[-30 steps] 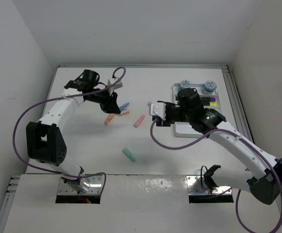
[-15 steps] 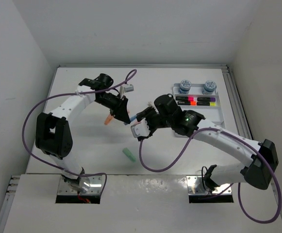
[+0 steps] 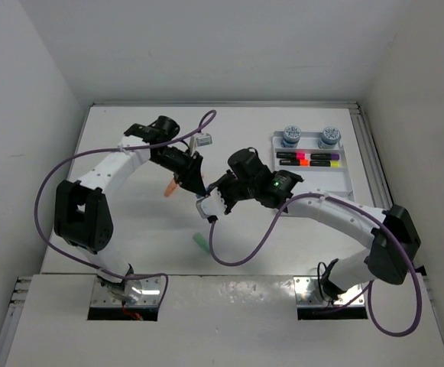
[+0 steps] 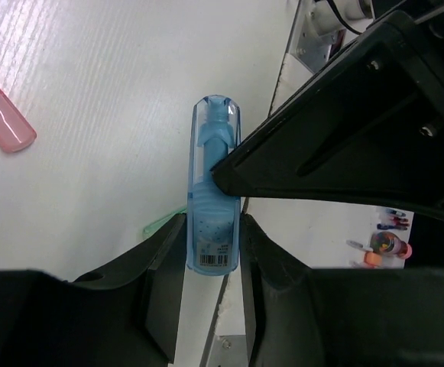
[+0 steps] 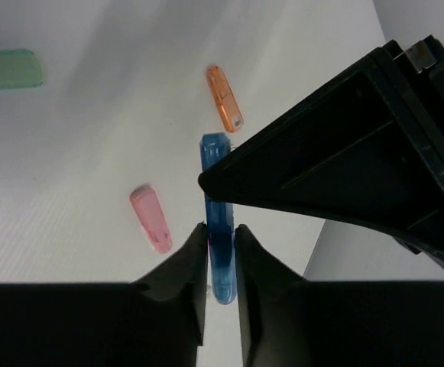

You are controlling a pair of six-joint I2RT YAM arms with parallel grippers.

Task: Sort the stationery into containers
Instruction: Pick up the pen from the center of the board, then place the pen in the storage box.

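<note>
A translucent blue stub (image 4: pixel 214 191) is gripped from both ends. My left gripper (image 4: pixel 214 256) is shut on its labelled end, and my right gripper (image 5: pixel 220 241) is shut on the other end (image 5: pixel 222 267). In the top view the two grippers meet tip to tip, left gripper (image 3: pixel 196 185) and right gripper (image 3: pixel 205 201), above the table's middle. The white tray (image 3: pixel 317 183) lies at the far right with black markers (image 3: pixel 307 159) in a row section and two blue-white pots (image 3: pixel 291 135) behind them. Loose on the table are an orange stub (image 5: pixel 224 107), a pink stub (image 5: pixel 151 218) and a green stub (image 5: pixel 8 70).
In the top view the orange stub (image 3: pixel 172 187) lies just left of the grippers and the green stub (image 3: pixel 199 243) lies nearer the front edge. My right arm hides the pink stub there. A purple cable loops off each arm.
My right arm swung left from the tray to the table's middle. My left gripper carried the blue stub right to meet it, and my right gripper closed on the stub's free end.
</note>
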